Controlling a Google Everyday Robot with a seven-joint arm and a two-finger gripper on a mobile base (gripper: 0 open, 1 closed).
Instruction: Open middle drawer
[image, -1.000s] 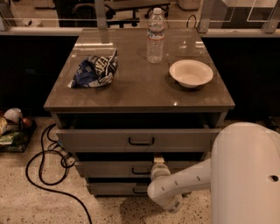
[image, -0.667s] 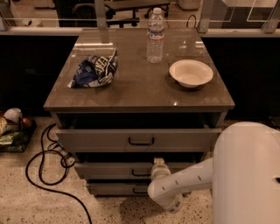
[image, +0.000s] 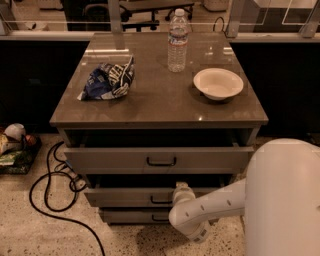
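The cabinet has three stacked grey-beige drawers. The top drawer (image: 120, 159) stands pulled out. The middle drawer (image: 125, 196) is also pulled out a little, with a dark gap above its front and a small dark loop handle (image: 160, 200) at its centre. The bottom drawer (image: 125, 216) shows below it. My gripper (image: 181, 190) sits at the middle drawer's front, just right of the handle, at the end of my white arm (image: 215, 207). Its fingers are partly visible at the top edge of that front.
On the cabinet top (image: 160, 100) lie a blue chip bag (image: 109, 79), a water bottle (image: 177, 41) and a white bowl (image: 218, 83). A black cable (image: 50, 190) loops on the floor at left. Clutter (image: 12, 145) lies at far left.
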